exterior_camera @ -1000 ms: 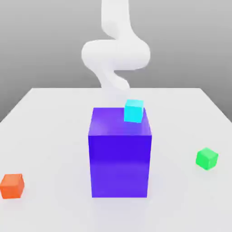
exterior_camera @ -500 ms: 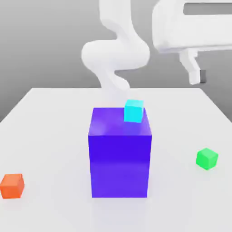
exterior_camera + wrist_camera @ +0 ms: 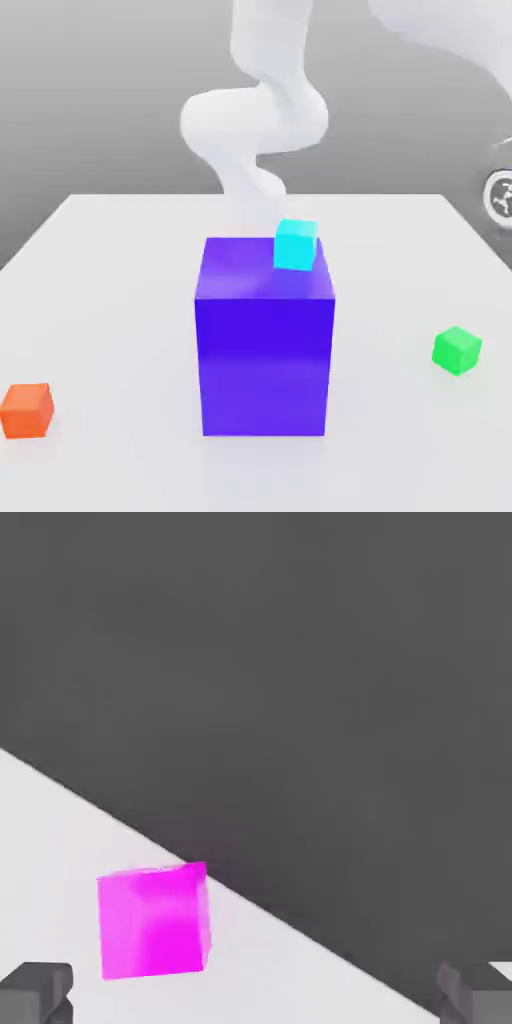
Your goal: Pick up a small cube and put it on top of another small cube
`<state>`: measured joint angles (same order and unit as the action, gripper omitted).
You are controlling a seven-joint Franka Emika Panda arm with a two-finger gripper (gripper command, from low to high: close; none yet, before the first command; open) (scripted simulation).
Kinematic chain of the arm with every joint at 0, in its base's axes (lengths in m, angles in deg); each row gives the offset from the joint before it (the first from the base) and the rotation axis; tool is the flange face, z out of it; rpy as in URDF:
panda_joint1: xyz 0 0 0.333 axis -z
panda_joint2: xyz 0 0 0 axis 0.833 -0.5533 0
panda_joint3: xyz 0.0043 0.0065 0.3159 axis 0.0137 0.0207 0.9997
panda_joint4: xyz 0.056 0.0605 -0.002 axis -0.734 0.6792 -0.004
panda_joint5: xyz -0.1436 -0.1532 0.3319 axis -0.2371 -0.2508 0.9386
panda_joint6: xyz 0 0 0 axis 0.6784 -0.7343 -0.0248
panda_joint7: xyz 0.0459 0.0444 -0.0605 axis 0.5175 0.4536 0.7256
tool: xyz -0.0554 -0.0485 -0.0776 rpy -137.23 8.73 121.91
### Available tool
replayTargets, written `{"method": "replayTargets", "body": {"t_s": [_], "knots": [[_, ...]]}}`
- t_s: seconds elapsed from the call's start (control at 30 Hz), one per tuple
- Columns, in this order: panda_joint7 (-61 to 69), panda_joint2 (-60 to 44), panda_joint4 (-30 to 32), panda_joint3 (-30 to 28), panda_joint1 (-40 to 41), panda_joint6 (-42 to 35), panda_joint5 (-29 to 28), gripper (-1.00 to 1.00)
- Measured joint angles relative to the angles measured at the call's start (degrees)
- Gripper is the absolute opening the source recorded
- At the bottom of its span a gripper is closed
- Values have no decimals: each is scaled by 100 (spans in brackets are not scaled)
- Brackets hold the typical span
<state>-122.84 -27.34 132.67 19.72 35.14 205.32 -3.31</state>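
A small cyan cube rests on the top of a big blue-purple block, near its back right corner. On the table lie a small green cube at the exterior view's right and a small orange cube at its left. The hand view has a magenta cube on the white table close to its edge. My gripper is open, its two dark fingertips far apart with nothing between them. The magenta cube lies beyond them, nearer one fingertip, untouched.
The white arm rises behind the big block, and a round part of it shows at the exterior view's right edge. The white table ends at a dark floor just past the magenta cube.
The hand, seen at the exterior view's upper right half a second ago, has swung further right and lower, mostly past the frame's edge. The cubes have not moved.
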Motion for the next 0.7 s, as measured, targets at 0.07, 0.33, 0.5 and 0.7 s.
{"method": "replayTargets", "body": {"t_s": [0.07, 0.33, 0.5, 0.7], "knots": [[-56, -420, -116, -25, -151, 105, -113, 0], [-152, -1168, -315, -159, -297, 588, -267, -100], [-94, -850, -231, -101, -259, 352, -185, -100], [543, 179, 690, 455, -84, 247, 211, -100]]}}
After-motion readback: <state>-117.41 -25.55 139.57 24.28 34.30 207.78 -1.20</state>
